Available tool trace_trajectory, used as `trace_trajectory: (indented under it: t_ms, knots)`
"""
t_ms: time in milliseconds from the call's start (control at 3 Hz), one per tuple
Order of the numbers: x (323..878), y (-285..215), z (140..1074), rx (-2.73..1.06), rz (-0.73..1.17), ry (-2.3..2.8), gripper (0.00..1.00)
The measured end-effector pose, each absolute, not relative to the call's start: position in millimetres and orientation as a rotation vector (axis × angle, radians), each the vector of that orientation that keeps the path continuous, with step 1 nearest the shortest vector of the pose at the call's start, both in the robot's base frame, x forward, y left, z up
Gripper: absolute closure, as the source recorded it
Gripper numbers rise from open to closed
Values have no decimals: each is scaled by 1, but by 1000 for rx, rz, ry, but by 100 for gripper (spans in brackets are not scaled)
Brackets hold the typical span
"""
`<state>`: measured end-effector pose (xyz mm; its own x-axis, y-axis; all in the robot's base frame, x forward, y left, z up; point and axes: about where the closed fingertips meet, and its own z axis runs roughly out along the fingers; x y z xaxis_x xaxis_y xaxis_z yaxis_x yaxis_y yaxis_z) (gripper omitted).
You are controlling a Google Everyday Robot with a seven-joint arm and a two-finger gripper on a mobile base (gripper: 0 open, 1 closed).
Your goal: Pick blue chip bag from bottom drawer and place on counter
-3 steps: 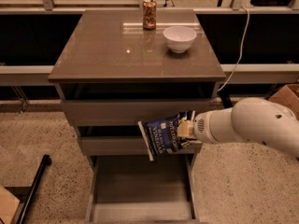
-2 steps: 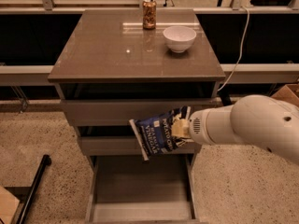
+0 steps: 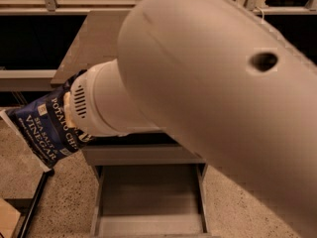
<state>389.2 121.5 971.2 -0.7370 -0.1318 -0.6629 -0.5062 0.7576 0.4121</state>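
The blue chip bag hung in the air at about nine o'clock in the view, well above the speckled floor and out to the left of the cabinet. It was dark navy and crinkled. The white lettering ran sideways because the bag was tipped over, and I could read "POTATO CHIPS" and "SEA SALT & VINEGAR", with a thin pale edge along its lower side. Its top end was tucked in against the gripper, which had the bag clamped. Only a bit of yellowish pad showed past the ribbed white wrist, the rest of the gripper being hidden behind it.

From there the robot arm swelled out toward three o'clock, a big off-white shell with a dark hole in it, filling most of the view.

Behind the wrist, at eleven o'clock, lay a strip of the counter, glossy grey-brown, with the bag above the level of its front left corner.

At six o'clock the bottom drawer stood pulled open with its grey inside showing. A black bar slanted across the floor at seven o'clock, just under the bag's lowest corner.
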Motion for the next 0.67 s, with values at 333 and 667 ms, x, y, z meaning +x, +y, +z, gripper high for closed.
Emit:
trace_trajectory:
  t_ms: [333, 667]
  knots:
    - [389, 122, 971, -476, 785, 2327, 100]
    - [390, 124, 971, -445, 792, 2313, 100]
